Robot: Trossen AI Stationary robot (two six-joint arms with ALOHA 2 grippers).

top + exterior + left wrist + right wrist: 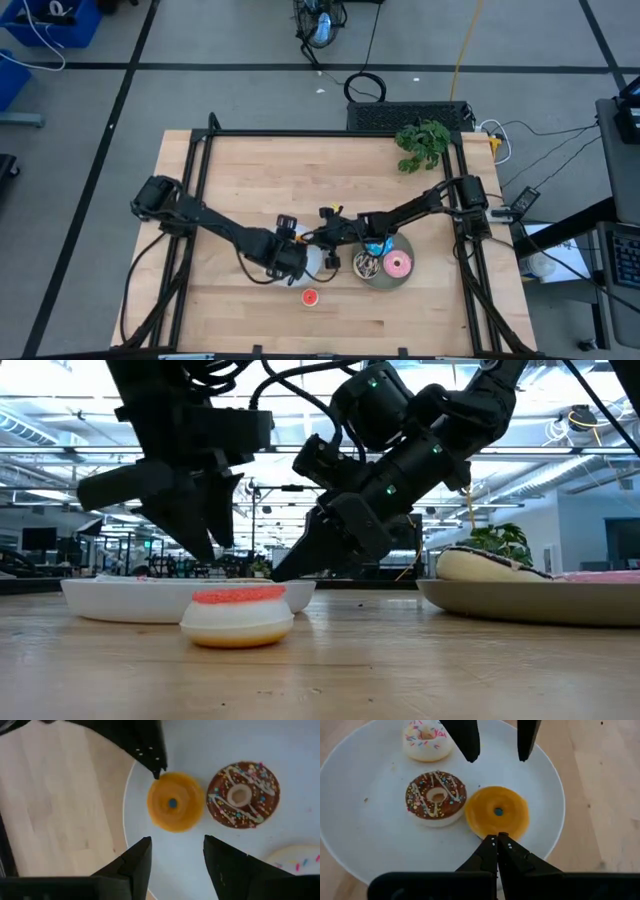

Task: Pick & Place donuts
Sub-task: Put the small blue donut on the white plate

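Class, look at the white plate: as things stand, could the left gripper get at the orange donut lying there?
Probably yes. The left gripper hangs open just above the white plate, with the orange donut right ahead of its fingers. One catch: the right gripper, shut, has its tip at that donut's edge, so the two could collide.

Bright, even light; backlit low view

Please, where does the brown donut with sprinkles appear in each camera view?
High view: cannot be made out; the arms cover most of the white plate.
Low view: not visible, hidden behind the plate's rim.
Left wrist view: brown donut on the plate, beside the orange donut.
Right wrist view: brown donut, between the orange donut and the white sprinkled donut.
Shared landmark: the white plate, in all four views.
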